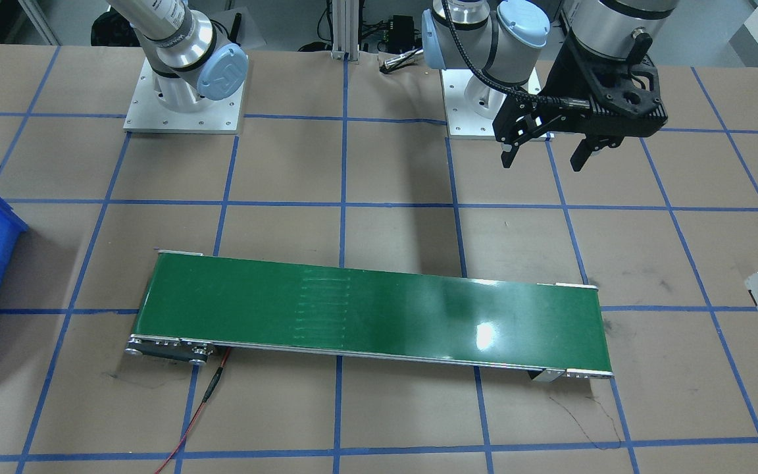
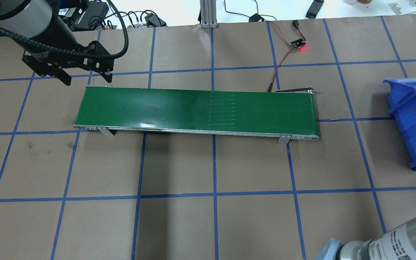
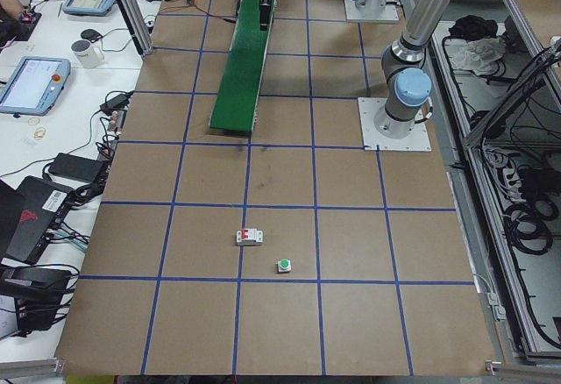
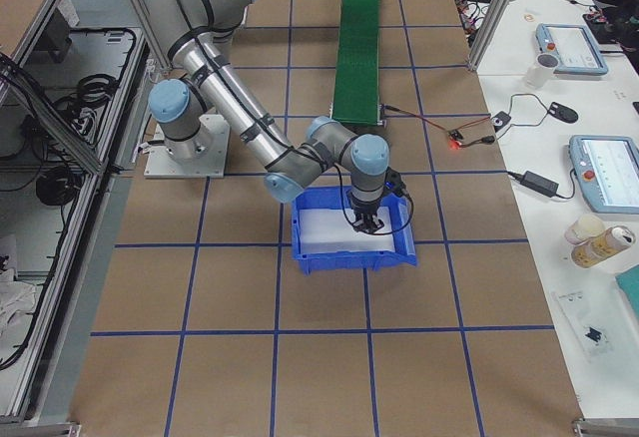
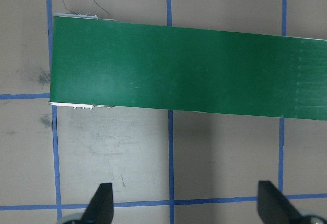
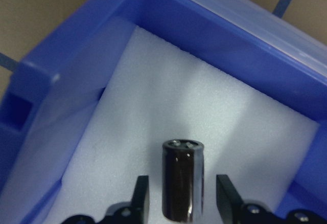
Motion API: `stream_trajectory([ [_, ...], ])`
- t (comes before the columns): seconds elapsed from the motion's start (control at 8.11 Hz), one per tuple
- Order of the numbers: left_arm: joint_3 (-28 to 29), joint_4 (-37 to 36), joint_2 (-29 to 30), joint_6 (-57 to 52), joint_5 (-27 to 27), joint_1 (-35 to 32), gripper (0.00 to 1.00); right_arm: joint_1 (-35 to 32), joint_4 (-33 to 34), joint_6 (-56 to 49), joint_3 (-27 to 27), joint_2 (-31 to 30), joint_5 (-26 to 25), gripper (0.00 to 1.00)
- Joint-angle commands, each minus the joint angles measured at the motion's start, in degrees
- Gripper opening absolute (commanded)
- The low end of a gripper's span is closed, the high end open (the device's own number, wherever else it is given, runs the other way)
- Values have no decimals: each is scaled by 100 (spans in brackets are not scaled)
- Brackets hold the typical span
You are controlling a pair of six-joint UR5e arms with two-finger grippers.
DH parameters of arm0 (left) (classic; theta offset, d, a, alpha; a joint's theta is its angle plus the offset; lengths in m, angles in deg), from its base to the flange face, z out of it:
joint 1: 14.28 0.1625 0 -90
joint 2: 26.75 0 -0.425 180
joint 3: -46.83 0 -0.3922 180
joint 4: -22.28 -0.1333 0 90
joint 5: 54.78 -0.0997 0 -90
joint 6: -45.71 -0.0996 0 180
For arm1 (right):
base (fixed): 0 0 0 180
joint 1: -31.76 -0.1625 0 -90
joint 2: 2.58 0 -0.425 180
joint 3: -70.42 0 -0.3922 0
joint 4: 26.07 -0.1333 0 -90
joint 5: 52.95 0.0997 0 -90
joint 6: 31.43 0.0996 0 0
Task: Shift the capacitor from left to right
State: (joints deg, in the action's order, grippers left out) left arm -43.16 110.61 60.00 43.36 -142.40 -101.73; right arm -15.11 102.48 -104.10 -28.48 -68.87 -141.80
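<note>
Brown table point(image 2: 215, 224) with blue tape grid; green belt point(image 2: 193, 110) across the middle. Left gripper point(image 1: 543, 157) hangs near the belt's end, its 2 fingers spread, nothing between them. Right gripper point(image 6: 182, 193) is inside the blue bin point(image 6: 76, 65); its fingers point(image 6: 141, 196) are spread. The capacitor point(image 6: 181, 173) is on its side between them, over white foam point(image 6: 168, 101), with a gap on each side.

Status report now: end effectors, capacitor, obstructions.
Left end effector open, raised near conveyor end. Right end effector open, astride capacitor, gaps both sides. Capacitor on its side on foam in blue bin. No obstruction visible.
</note>
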Motion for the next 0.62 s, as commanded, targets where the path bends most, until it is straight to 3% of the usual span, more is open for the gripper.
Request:
stream_trajectory([
  [0.0, -1, 0, 0, -2, 0, 0, 100, -50, -66, 60, 133, -592, 96, 100],
  [0.25, -1, 0, 0, -2, 0, 0, 100, -216, -643, 78, 195, -1305, 270, 100],
  [0.37, 8, 0, 0, -2, 0, 0, 100, -565, -1395, 426, 213, -1873, 376, 100],
  [0.49, -1, 0, 0, -2, 0, 0, 100, -1065, -1838, 1491, 222, -2271, 264, 100],
])
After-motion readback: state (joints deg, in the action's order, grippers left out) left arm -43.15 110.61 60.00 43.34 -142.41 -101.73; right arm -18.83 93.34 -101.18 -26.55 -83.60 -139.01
